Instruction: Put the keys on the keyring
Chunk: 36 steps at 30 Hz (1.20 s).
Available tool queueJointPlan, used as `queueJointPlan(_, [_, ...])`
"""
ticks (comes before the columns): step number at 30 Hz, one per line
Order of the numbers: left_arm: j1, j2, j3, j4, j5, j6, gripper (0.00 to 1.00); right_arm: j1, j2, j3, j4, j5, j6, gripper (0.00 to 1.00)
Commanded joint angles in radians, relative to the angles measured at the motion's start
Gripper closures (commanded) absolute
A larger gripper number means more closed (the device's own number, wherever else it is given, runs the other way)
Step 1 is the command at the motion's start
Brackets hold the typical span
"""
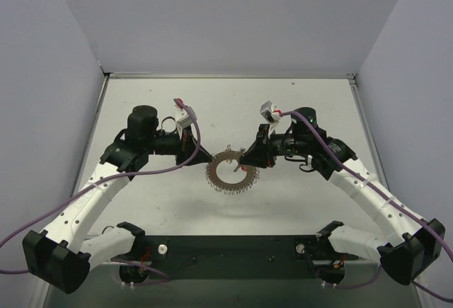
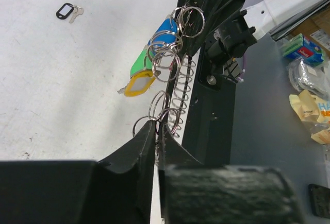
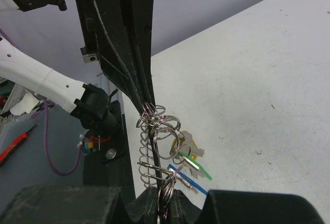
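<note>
The keyring [image 1: 232, 172] is a large brown ring hung with several small split rings. It is held off the table between both grippers. My left gripper [image 1: 206, 156] is shut on its left rim, and the fingertips [image 2: 149, 131] pinch the rim in the left wrist view. My right gripper [image 1: 248, 159] is shut on its right rim, also seen in the right wrist view [image 3: 166, 195]. Keys with a blue head [image 2: 164, 31], a green head [image 2: 140, 63] and a yellow head [image 2: 138, 85] hang from the ring [image 2: 176, 94]. The right wrist view shows them edge-on [image 3: 193, 158].
A loose key with a black head [image 2: 66, 12] lies on the white table [image 2: 62, 80], away from the ring. Beyond the table's near edge are the black arm-base plate [image 1: 233, 251] and clutter of boxes and bags [image 2: 309, 74].
</note>
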Motion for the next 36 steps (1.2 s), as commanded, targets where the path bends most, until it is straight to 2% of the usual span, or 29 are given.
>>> queueJointPlan(1, [0.001,0.012,0.042,0.041,0.043,0.021,0.95,0.000,-0.022,0.014,0.070,-0.048,-0.004,1.00])
queueJointPlan(2, [0.001,0.011,0.043,0.038,0.037,0.022,1.00,-0.002,-0.022,0.013,0.070,-0.047,-0.004,1.00])
queueJointPlan(13, [0.001,-0.082,0.023,0.059,-0.010,0.060,1.00,-0.006,-0.014,0.005,0.076,-0.031,-0.002,1.00])
queueJointPlan(23, [0.002,-0.247,-0.098,0.239,-0.124,0.027,1.00,-0.017,-0.004,-0.003,0.117,-0.045,0.039,1.00])
queueJointPlan(36, [0.002,-0.317,-0.139,0.290,-0.199,0.007,1.00,-0.019,0.046,0.004,0.154,-0.059,0.096,1.00])
